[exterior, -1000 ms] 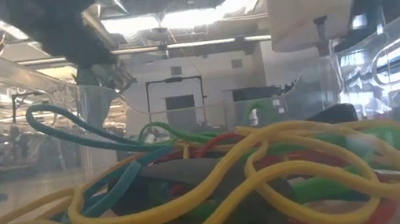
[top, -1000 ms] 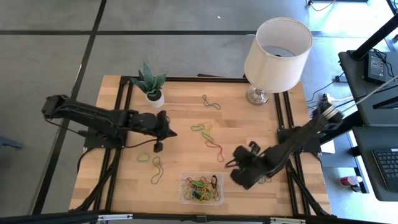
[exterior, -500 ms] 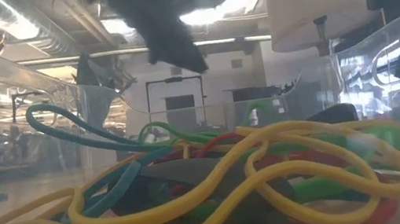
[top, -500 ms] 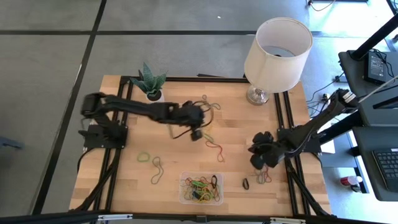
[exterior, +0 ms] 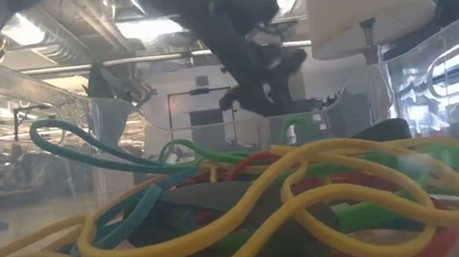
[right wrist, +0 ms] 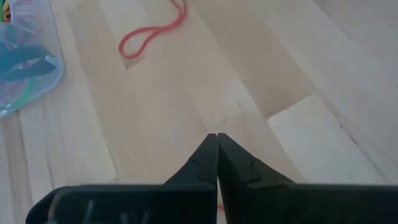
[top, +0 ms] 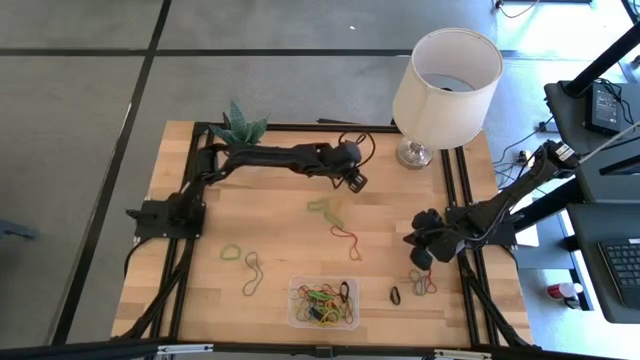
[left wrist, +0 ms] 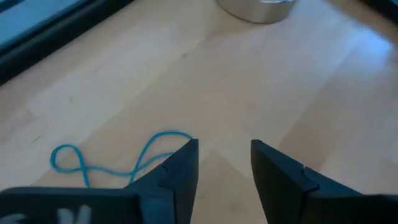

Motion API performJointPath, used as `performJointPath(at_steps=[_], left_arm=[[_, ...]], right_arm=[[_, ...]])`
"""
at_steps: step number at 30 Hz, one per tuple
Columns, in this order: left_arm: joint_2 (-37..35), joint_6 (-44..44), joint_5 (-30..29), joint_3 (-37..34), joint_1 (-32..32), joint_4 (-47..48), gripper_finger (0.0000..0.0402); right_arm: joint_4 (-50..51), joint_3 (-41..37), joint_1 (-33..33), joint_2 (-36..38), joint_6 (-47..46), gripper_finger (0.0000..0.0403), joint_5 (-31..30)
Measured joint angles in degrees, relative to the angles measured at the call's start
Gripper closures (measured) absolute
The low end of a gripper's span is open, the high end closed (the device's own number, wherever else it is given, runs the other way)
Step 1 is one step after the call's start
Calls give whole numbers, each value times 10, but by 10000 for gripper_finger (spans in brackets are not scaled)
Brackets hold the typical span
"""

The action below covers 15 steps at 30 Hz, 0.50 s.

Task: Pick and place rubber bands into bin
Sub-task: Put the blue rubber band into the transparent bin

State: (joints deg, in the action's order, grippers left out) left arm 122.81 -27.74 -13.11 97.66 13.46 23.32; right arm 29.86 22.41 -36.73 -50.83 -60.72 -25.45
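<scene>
Reaching my left gripper, fingers apart and empty, toward a blue-looking rubber band; lowering over it comes next, probably. Right gripper is waiting closed.

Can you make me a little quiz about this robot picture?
1. True or false: the left hand is near the lamp.
2. Where do most rubber bands lie? A) in the bin B) in the plant pot C) on the floor
3. Fill in: the right hand has its fingers ____.

Key: 1 true; 2 A; 3 shut.
</scene>
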Motion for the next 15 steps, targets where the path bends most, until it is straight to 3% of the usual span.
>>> performJointPath(at_steps=[9, 15], left_arm=[[56, -24, -19, 9, 22, 34, 238], [93, -78, -43, 9, 26, 50, 238]], right_arm=[[-3, 0, 0, 0, 15, 399, 2], [-9, 0, 0, 0, 29, 399, 39]])
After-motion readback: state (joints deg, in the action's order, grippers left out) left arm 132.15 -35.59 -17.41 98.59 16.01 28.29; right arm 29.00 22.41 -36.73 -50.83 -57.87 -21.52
